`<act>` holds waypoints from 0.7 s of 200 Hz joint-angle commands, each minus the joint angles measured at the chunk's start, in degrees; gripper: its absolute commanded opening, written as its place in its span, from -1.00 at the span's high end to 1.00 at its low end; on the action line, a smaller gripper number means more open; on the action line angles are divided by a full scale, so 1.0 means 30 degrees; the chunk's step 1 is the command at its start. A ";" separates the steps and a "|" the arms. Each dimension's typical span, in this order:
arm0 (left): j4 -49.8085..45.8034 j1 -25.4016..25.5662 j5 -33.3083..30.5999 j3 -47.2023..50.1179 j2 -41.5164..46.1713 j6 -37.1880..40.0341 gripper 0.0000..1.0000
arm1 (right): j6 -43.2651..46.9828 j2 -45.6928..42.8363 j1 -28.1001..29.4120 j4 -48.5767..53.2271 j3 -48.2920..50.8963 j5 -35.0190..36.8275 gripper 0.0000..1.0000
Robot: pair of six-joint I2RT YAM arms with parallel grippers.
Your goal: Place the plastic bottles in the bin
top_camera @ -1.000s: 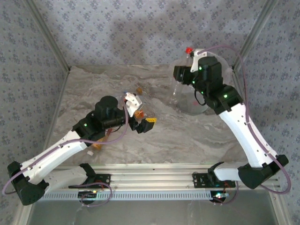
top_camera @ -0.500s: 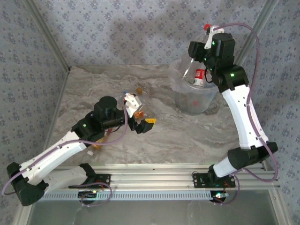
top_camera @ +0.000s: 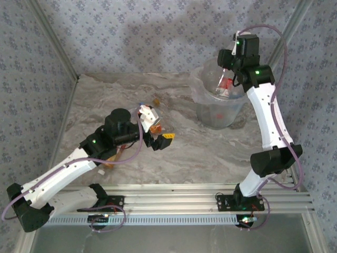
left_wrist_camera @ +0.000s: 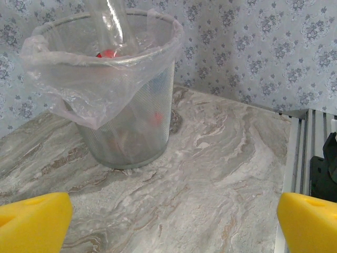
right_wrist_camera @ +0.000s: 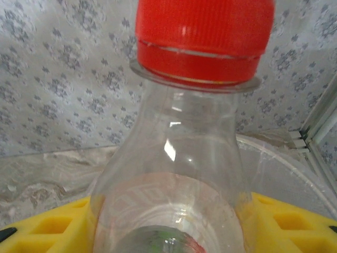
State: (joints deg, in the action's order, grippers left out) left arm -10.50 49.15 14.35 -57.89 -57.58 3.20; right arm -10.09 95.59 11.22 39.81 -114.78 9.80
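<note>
A clear plastic bottle (right_wrist_camera: 179,174) with a red cap (right_wrist_camera: 204,31) sits between the yellow fingers (right_wrist_camera: 42,226) of my right gripper (top_camera: 230,60), which is shut on it above the mouth of the bin (top_camera: 210,113). In the left wrist view this bottle (left_wrist_camera: 113,26) slants down over the bin's bag-lined rim (left_wrist_camera: 131,58). Red and other coloured shapes show through the bin's wall. My left gripper (left_wrist_camera: 168,226) is open above the bare marble, its yellow fingertips (left_wrist_camera: 31,221) wide apart. From above, the left gripper (top_camera: 158,129) hovers at mid-table beside small amber bottles (top_camera: 156,100).
The bin stands at the table's back right, near the wallpapered wall and the metal frame post (top_camera: 287,31). An orange piece (top_camera: 109,163) lies under the left forearm. A metal rail (top_camera: 174,203) runs along the near edge. Bare marble (top_camera: 210,153) lies between the arms.
My right arm has swung level back over the bin, carrying the red-capped bottle with it. The left arm has stayed where it was, still open.
</note>
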 commanded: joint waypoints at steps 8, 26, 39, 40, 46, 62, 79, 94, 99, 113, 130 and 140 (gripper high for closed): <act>-0.0015 0.0053 0.0046 0.0030 0.0490 0.0312 -0.99 | 0.1149 0.0507 -0.0089 0.1092 0.0457 -0.1047 -0.20; -0.0015 0.0054 0.0021 0.0019 0.0515 0.0343 -0.99 | 0.1811 0.0721 -0.0009 0.1056 0.0783 -0.0898 -0.21; -0.0043 0.0054 0.0005 0.0033 0.0532 0.0341 -0.99 | 0.2072 0.0810 0.0085 0.1018 0.1041 -0.1042 -0.21; -0.0043 0.0054 0.0013 0.0026 0.0532 0.0340 -0.99 | 0.2102 0.0806 0.0091 0.1022 0.1062 -0.1071 -0.21; -0.0044 0.0054 0.0022 0.0019 0.0522 0.0341 -0.99 | 0.2244 0.0868 0.0190 0.1026 0.1153 -0.1156 -0.21; -0.0048 0.0070 0.0032 0.0019 0.0509 0.0354 -0.99 | 0.2952 0.0983 0.0591 0.1019 0.1357 -0.1120 -0.22; -0.0055 0.0068 0.0007 0.0021 0.0532 0.0368 -0.99 | 0.3791 0.1124 0.1095 0.1069 0.1571 -0.0833 -0.23; -0.0128 0.0068 0.0014 -0.0009 0.0523 0.0417 -0.99 | 0.4006 0.1157 0.1234 0.1267 0.1845 -0.1663 -0.24; -0.0132 0.0062 0.0020 0.0011 0.0524 0.0432 -0.99 | 0.3978 0.1111 0.1239 0.1274 0.1991 -0.2071 -0.25; -0.0161 0.0056 0.0004 -0.0002 0.0511 0.0456 -0.99 | 0.3977 0.0868 0.1237 0.1070 0.2521 -0.3003 -0.31; -0.0161 0.0068 0.0010 0.0019 0.0502 0.0465 -0.99 | 0.4006 0.0544 0.1224 0.0621 0.3124 -0.3381 -0.44; -0.0161 0.0054 0.0048 -0.0001 0.0481 0.0463 -0.99 | 0.3978 0.0479 0.1235 0.0710 0.3218 -0.3764 -0.54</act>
State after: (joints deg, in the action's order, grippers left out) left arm -10.52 49.15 14.35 -57.89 -57.36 3.60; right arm 0.78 98.72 14.68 41.32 -106.69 3.14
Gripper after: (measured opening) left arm 0.995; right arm 0.730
